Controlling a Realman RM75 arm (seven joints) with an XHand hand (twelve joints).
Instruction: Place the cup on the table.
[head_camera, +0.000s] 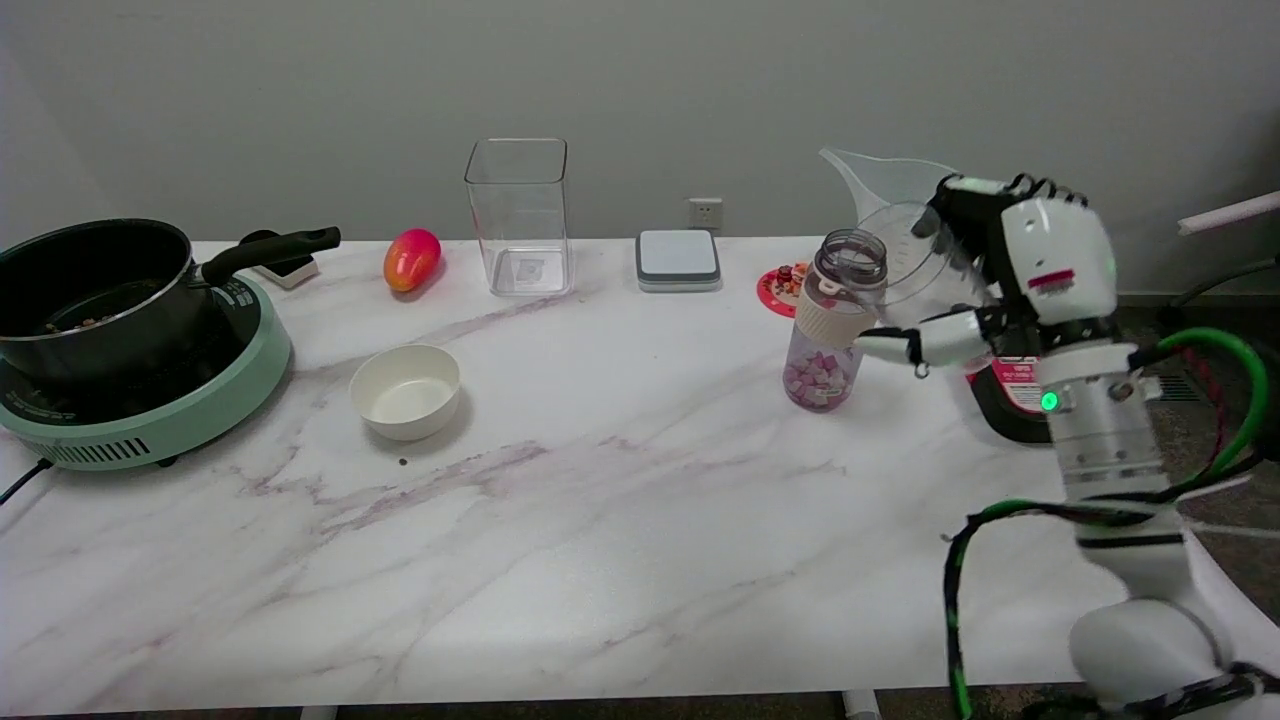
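My right hand (1000, 270) holds a clear plastic cup (905, 255) in the air, tipped with its mouth toward the left. The cup hangs just to the right of an open water bottle (838, 318) that has pink and white pieces inside. The thumb reaches under the cup and the other fingers wrap its far side. Cup and hand hover above the marble table (600, 520) at its right end.
A clear measuring jug (880, 180) stands behind the hand, and a black device (1010, 395) with a red label lies below it. Farther left are a white bowl (405, 390), a tall clear container (518, 215), a mango (411, 259), a grey-lidded box (678, 260) and a pot (95, 290) on a green cooker.
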